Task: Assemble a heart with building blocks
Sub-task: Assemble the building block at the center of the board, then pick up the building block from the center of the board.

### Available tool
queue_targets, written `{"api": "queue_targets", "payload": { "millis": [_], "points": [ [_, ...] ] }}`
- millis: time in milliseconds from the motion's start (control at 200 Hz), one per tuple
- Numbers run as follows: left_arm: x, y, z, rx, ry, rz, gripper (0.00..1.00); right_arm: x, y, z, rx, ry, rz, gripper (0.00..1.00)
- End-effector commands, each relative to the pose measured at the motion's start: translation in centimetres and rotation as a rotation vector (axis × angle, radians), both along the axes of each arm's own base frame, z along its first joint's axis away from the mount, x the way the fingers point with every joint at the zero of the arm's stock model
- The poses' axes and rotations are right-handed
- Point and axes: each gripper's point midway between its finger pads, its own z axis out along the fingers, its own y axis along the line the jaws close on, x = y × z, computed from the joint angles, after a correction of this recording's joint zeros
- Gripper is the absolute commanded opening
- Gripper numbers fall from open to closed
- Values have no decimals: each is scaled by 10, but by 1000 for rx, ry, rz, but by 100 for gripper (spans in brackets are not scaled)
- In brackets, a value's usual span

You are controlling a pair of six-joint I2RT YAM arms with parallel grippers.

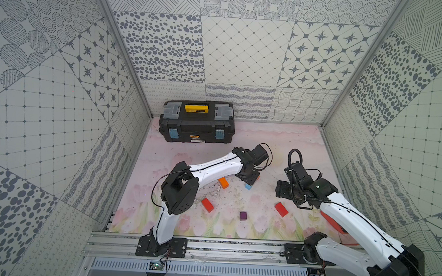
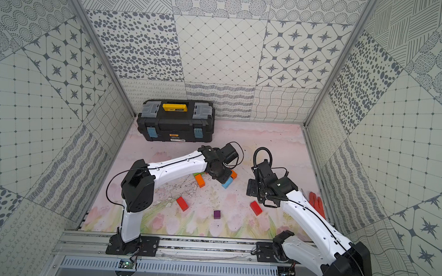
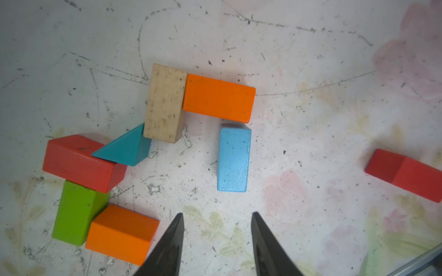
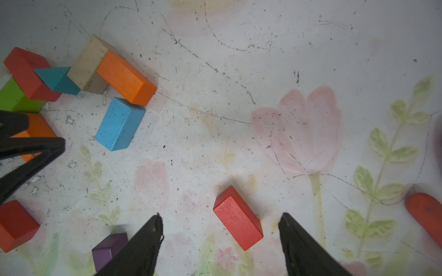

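Observation:
The partial heart lies under my left wrist: plain-wood brick, orange brick, teal triangle, red brick, green brick and a second orange brick, touching in a chain. A blue brick lies just off the first orange one, ahead of my open, empty left gripper. My right gripper is open above a loose red brick lying on the mat between its fingers, untouched. A purple cube and another red brick lie apart.
A black toolbox with a yellow handle stands at the back left against the wall. A flat red V-shaped piece lies near the right wall beside my right arm. Patterned walls close the mat on three sides.

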Motion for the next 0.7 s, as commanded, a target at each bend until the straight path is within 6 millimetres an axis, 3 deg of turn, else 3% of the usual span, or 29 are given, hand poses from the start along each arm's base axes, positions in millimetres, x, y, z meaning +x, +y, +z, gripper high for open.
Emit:
{"api": "queue_targets", "payload": {
  "millis": [0,195,395,695],
  "points": [
    [-3,18,20,-28,-42,54,46,-7,-6,-11,-35,37,-32,82],
    [-18,31,21,-68,-9,99,46,-18,-2,-39,-49,117,-23,87],
    [-27,49,29,-106,-6,160,46,-16,4,-56,-11,119,-26,89],
    [-22,94,45,-247,-5,337,46,-18,10,-73,54,155,-9,84]
  ]
}}
